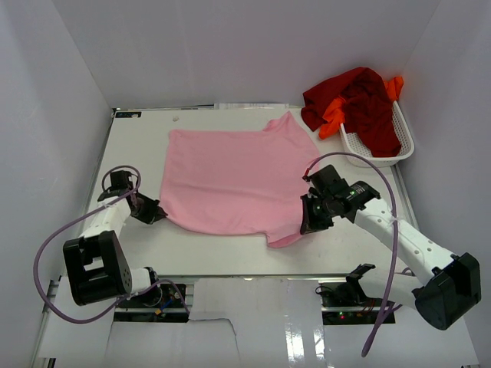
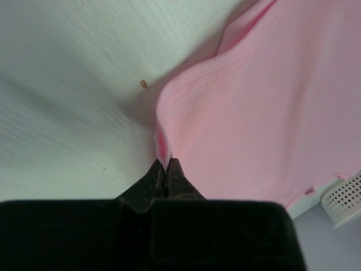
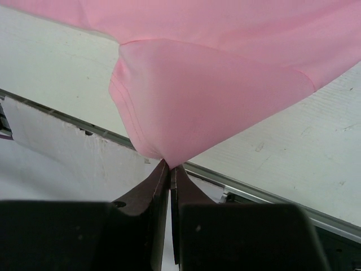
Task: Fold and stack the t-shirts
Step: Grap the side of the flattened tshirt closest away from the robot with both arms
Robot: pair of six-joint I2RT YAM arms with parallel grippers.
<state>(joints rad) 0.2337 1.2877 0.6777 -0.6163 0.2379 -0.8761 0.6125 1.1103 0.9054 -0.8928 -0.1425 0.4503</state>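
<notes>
At the left, the left arm reaches from its base toward the near left corner of the white flat surface (image 1: 138, 153). Its left hand (image 1: 157, 212) sits low at the left edge of the soft light pink short-sleeved t-shirt (image 1: 230, 180). In the left wrist view the left hand (image 2: 166, 164) has its two dark fingers pressed together on a stitched hem corner of the pink t-shirt (image 2: 254, 113). A little fold of cloth stands up between them. A small brown speck (image 2: 143, 83) lies on the bare surface (image 2: 67, 84) just beside that edge.

The pink t-shirt is spread mostly flat across the middle of the surface. Its collar end points toward the far right.

Further right, the right hand (image 1: 311, 222) is at the shirt's near right corner. The right wrist view shows the right hand (image 3: 169, 166) clamped on a gathered point of the pink cloth (image 3: 214, 90). The cloth is pulled into a cone, close to the near edge of the surface (image 3: 293, 147).

At the far right stands a white plastic mesh basket (image 1: 364, 151). A crumpled dark red t-shirt (image 1: 360, 103) is heaped in it and spills over its far rim. A bright orange t-shirt (image 1: 335, 116) peeks out beside and under the red one.
</notes>
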